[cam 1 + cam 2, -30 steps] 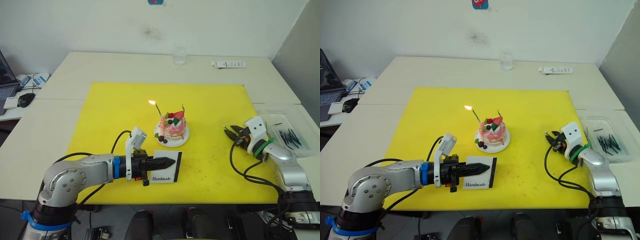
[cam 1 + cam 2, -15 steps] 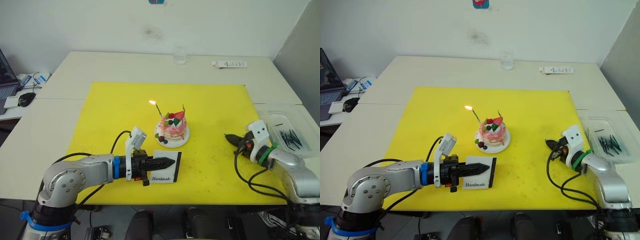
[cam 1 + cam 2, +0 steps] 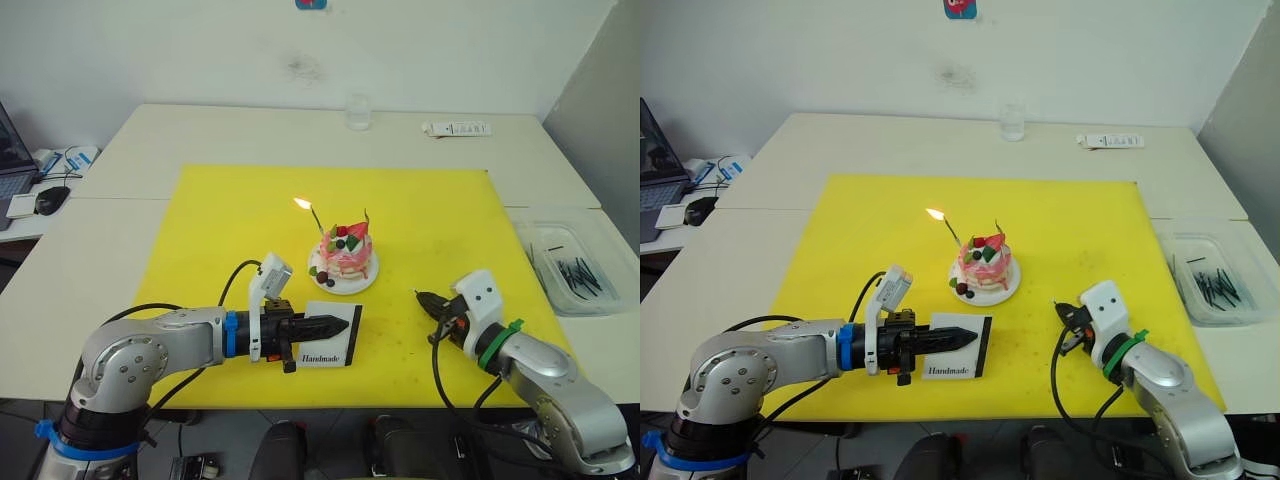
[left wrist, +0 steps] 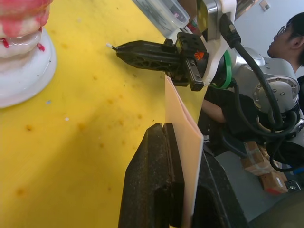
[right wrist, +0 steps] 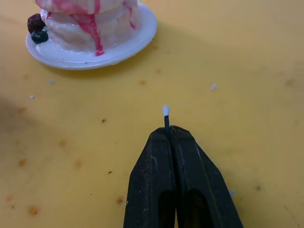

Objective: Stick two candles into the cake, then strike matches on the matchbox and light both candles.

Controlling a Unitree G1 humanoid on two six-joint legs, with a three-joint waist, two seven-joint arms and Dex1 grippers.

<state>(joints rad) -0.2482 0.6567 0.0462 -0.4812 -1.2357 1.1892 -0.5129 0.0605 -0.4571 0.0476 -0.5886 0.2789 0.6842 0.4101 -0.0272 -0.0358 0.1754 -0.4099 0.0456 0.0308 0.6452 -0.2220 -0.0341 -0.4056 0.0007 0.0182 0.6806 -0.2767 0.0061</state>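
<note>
On my left side the left gripper (image 3: 335,325) is clenched on the matchbox (image 3: 334,344), pinching its flat white card wall and holding it upright above the yellow mat (image 3: 220,220), the "Handmade" face turned toward me; the box looks light and thin, so I judge it will flex or twist if a match is dragged hard, and the grip close to the dark striking strip seems the right place to brace it; just beyond the box sits the cake (image 3: 345,252) on its small white plate (image 3: 322,283), with one candle (image 3: 316,218) leaning up from the near-left side and carrying a flame (image 3: 301,203), and a second candle (image 3: 366,217) standing on the right side, which I read as unlit; further right, apart from the plate, my right gripper (image 5: 167,130) is closed tight on a match (image 5: 166,117), only the pale head and a short piece of dark stem poking out past the fingertips; such a thin stick should snap easily, so a short, light stroke seems wise; at the far right of the table (image 3: 130,150) a clear tray (image 3: 560,235) holds the spare matches (image 3: 577,272)
</note>
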